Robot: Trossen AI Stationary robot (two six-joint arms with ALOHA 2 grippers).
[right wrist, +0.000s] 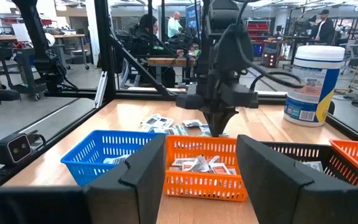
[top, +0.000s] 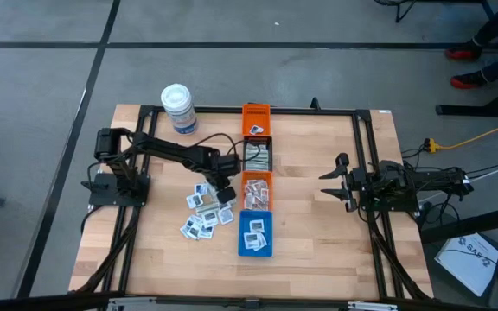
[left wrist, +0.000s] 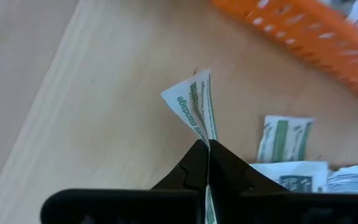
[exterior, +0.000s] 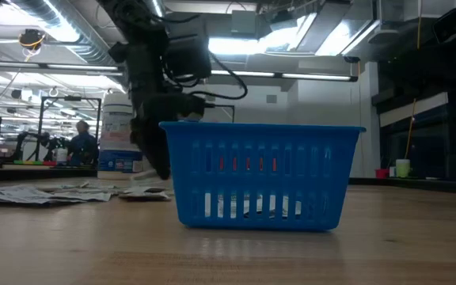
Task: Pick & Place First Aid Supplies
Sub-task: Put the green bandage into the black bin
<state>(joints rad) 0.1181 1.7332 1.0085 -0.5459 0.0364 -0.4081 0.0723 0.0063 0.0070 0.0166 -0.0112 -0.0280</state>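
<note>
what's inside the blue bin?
Blue bin: a few white packets lying flat, seen from above. Anything beneath them is covered.

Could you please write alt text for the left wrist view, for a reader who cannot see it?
The left gripper, shut, pinches a white, green-printed packet above the wooden table. More packets lie nearby, beside an orange bin.

The blue bin (exterior: 263, 176) is hiding the other bins in the low view. The pinched packet's (left wrist: 197, 106) lower end is disappearing between the left gripper's (left wrist: 207, 149) fingers; the orange bin (left wrist: 303, 37) is blurring.
</note>
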